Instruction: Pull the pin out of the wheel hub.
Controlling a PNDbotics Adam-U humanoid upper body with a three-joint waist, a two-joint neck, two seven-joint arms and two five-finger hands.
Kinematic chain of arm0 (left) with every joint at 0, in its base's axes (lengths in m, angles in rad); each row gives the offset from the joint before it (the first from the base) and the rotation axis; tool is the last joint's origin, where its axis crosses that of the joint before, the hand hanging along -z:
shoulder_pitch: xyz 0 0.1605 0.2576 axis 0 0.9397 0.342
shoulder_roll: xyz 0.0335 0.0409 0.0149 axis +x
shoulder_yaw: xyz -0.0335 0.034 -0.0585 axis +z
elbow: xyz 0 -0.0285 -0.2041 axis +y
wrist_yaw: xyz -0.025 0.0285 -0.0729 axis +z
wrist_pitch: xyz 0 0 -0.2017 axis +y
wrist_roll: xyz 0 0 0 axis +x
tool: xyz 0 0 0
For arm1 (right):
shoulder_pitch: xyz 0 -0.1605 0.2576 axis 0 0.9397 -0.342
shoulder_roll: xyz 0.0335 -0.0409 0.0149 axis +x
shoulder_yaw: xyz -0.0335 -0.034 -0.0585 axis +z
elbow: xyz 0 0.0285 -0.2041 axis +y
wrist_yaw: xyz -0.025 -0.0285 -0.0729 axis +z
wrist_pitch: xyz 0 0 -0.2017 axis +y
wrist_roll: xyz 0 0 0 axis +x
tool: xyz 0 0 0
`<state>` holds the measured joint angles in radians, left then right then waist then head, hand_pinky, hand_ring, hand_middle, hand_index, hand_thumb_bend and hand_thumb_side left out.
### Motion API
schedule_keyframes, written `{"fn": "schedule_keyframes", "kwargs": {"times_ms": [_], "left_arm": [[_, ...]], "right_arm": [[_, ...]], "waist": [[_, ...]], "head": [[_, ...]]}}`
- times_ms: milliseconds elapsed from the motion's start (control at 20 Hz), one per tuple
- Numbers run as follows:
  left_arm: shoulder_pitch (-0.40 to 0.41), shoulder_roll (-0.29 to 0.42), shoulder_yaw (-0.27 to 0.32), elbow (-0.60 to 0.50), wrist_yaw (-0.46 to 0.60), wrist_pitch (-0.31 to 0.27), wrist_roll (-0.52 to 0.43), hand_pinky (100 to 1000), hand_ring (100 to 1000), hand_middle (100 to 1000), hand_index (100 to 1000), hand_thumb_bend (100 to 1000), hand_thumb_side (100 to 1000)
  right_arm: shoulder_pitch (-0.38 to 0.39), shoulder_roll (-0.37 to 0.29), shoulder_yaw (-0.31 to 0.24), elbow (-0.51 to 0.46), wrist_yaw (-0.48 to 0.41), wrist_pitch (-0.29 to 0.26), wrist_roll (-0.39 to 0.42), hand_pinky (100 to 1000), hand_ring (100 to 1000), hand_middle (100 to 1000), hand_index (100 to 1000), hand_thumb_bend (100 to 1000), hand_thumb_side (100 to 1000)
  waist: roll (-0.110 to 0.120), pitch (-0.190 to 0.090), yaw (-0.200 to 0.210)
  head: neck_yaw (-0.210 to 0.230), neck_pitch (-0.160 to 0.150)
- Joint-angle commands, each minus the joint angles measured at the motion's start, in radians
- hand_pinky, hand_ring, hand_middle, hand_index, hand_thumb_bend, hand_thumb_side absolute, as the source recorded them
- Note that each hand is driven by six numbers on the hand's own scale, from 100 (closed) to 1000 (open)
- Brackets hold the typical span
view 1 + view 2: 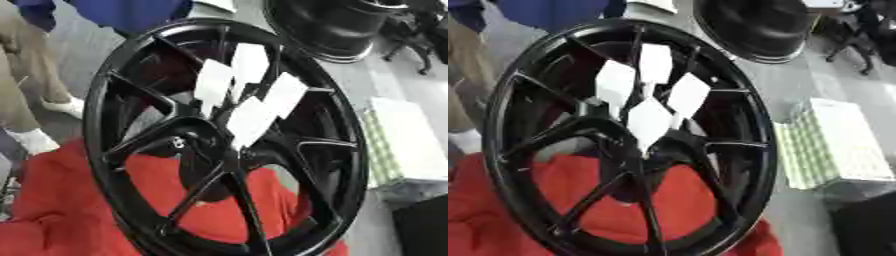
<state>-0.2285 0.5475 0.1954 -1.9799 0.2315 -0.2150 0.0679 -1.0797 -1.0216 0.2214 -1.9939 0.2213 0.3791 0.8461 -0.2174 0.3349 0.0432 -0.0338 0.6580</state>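
A black wheel [636, 137] fills my view, standing upright on edge and leaning a little, its spokes running in to the hub [645, 145]. Four white tags [651, 120] fan out from the hub, narrow ends meeting near its centre. Under and behind the wheel lies a red cloth [500, 210]. A second black wheel [754, 27] sits beyond, at the top. To the right rests a white box [837, 145] with a green-checked side. Neither of my hands shows here.
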Motion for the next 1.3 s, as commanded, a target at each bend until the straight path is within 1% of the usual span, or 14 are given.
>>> {"fn": "schedule_keyframes", "kwargs": {"times_ms": [50,650,800,850,900,1100,1300], "left_arm": [[-0.003,0.022,0.011,-0.020,-0.002,-0.001,0.004,843,743,699,838,100,609],[-0.003,0.018,0.010,-0.020,-0.003,0.000,0.000,843,742,700,838,100,609],[-0.002,0.015,0.011,-0.020,-0.002,0.001,0.001,843,742,700,838,100,609],[-0.002,0.014,0.011,-0.020,-0.002,0.001,0.001,843,742,700,838,100,609],[-0.003,0.014,0.011,-0.020,-0.002,0.001,0.001,843,742,700,838,100,609],[-0.007,0.014,0.010,-0.020,0.000,0.001,0.001,843,742,700,838,100,609],[-0.010,0.014,0.009,-0.020,0.003,0.001,-0.001,843,742,700,838,100,610]], "right_arm": [[-0.018,-0.014,-0.019,-0.006,0.006,0.056,0.061,1000,850,792,842,364,100],[-0.031,-0.003,-0.004,-0.006,0.009,0.044,0.061,1000,852,797,845,375,100],[-0.032,0.002,0.008,-0.006,0.011,0.047,0.061,1000,852,798,845,375,100],[-0.027,-0.001,0.010,-0.006,0.009,0.045,0.061,1000,854,800,846,433,100],[-0.021,-0.004,0.012,-0.006,0.006,0.043,0.061,1000,854,802,846,378,100],[0.003,-0.014,0.020,-0.006,-0.010,0.039,0.058,1000,858,804,853,387,100],[0.021,-0.018,0.054,-0.006,-0.035,0.046,0.043,1000,860,808,858,396,100]], "waist": [[0.014,-0.014,-0.002],[0.018,-0.010,-0.001],[0.018,-0.012,0.002],[0.018,-0.012,0.003],[0.018,-0.013,0.004],[0.017,-0.014,0.009],[0.017,-0.012,0.014]], "head": [[0.000,0.003],[0.003,0.005],[0.004,0.000],[0.004,-0.003],[0.004,-0.005],[0.000,-0.006],[-0.002,-0.007]]}}
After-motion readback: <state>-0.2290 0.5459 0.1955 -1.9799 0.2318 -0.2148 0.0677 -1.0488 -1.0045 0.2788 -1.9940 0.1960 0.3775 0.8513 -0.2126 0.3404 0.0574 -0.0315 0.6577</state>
